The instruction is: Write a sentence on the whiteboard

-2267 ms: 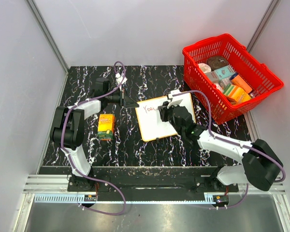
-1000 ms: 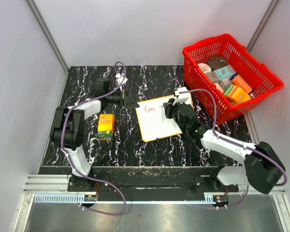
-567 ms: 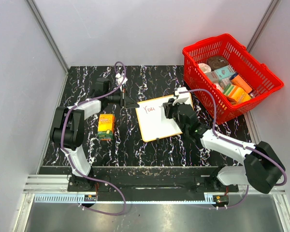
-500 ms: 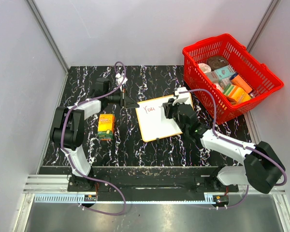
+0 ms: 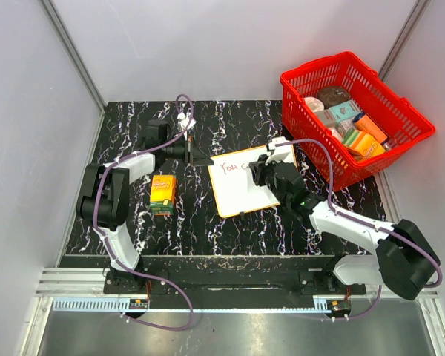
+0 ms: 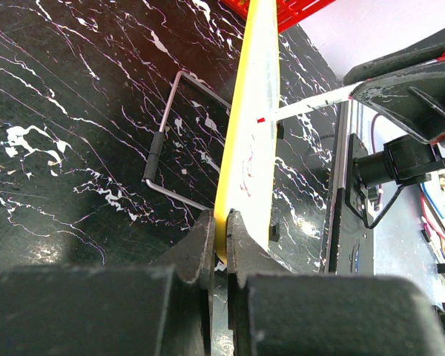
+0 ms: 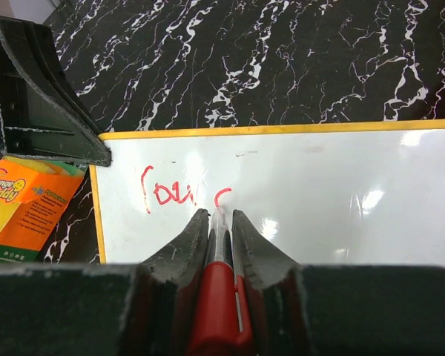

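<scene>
The whiteboard [image 5: 246, 182] stands propped up at a slant on the black marbled bench [image 5: 208, 222], near its middle and turned a little askew. An orange sponge box [image 5: 162, 194] lies on its left. A red basket [image 5: 408, 122] full of packets stands on its right, at the far right corner.

The left fingers [image 6: 206, 230] are pinched shut on the whiteboard's yellow rim, at the far left corner. 1 finger sits above the rim and 1 below. In the right wrist view this finger pair shows as a black wedge over that corner.

The right fingers [image 7: 200, 226] are closed narrow on a red marker [image 7: 216, 297], which runs straight out between them. Its tip touches the white face in the upper left part of the whiteboard.

The sentence [image 7: 170, 194] so far shows 1 red word, "You", near the left rim. Just right of it is a small curved stroke like a "c", and the marker tip rests at that stroke. The rest of the white face is bare, with glare spots on its right half.

The right arm reaches in from the near right, with its wrist over the whiteboard's right edge.
</scene>
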Available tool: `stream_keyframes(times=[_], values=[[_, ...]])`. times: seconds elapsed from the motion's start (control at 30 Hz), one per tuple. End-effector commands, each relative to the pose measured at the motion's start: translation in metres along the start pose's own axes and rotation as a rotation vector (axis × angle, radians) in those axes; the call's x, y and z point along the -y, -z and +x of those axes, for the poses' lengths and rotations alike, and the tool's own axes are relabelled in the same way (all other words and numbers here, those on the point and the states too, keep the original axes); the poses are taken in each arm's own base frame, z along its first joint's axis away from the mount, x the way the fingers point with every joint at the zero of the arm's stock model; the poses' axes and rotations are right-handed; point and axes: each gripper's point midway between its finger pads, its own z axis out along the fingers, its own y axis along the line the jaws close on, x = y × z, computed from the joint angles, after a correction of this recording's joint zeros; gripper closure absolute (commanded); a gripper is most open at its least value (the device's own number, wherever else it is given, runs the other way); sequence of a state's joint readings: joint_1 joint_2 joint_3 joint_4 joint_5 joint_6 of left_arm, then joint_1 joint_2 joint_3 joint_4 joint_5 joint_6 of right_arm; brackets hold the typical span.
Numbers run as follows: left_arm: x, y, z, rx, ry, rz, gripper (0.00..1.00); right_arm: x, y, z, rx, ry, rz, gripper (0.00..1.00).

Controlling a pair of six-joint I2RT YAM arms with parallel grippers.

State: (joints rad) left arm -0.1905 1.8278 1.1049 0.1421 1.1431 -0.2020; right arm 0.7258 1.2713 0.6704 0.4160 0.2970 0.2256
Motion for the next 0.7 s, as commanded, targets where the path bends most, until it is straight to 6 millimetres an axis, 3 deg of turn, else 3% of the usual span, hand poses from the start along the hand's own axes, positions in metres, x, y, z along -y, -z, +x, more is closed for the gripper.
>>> stream_keyframes(times=[0.0, 0.23, 0.67], values=[[0.009, -0.007, 0.0, -0.018, -0.109, 0.015, 1.0, 0.008, 0.006, 0.0, 0.002, 0.001, 0.027, 1.0], [0.009, -0.007, 0.0, -0.018, -0.11, 0.013, 1.0, 0.014, 0.005, -0.01, 0.025, 0.002, 0.07, 1.0], [0.009, -0.007, 0.0, -0.02, -0.114, 0.013, 1.0, 0.012, 0.009, -0.046, 0.128, -0.014, 0.076, 1.0]])
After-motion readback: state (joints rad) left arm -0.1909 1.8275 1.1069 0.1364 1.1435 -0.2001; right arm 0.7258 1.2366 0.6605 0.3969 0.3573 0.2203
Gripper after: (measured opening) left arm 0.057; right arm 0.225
